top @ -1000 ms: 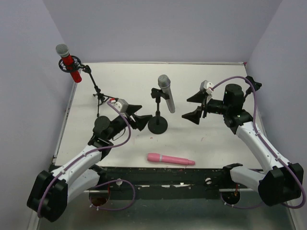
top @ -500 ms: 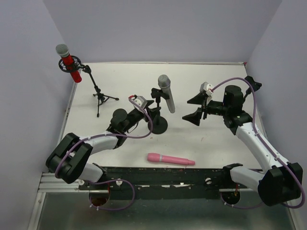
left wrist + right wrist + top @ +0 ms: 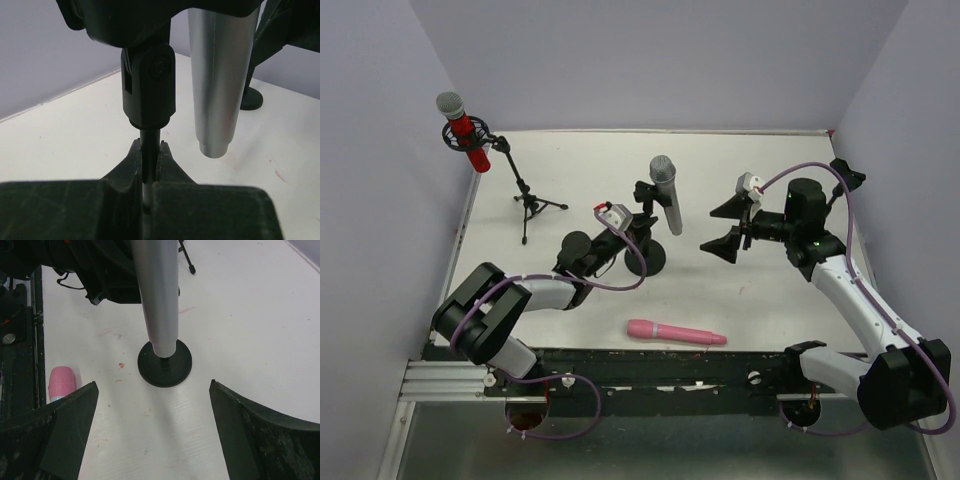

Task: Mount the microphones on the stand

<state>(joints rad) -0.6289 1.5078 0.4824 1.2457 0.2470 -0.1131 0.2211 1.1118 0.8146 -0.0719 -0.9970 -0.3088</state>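
Note:
The silver-grey microphone [image 3: 665, 196] sits tilted in the clip of a black round-base stand [image 3: 646, 260] at mid-table. My left gripper [image 3: 628, 230] is shut on that stand's thin pole [image 3: 149, 150], just under the clip joint, with the silver body [image 3: 219, 80] hanging to its right. The right gripper [image 3: 724, 226] stands wide open to the right of the silver microphone [image 3: 157, 295], apart from it, and faces the stand base [image 3: 165, 362]. The red microphone [image 3: 466, 135] is held on a tripod stand [image 3: 526, 196] at the back left. The pink microphone [image 3: 676, 333] lies flat near the front edge.
The tripod's legs [image 3: 535, 208] spread on the table left of my left arm. The pink microphone's end [image 3: 62, 383] shows beside my right gripper's left finger [image 3: 75, 415]. A black rail [image 3: 650, 362] runs along the table's near edge.
My left arm has swung right to the round-base stand, and its jaws have gone from open to shut on the pole. The right arm has stayed where it was, still open.

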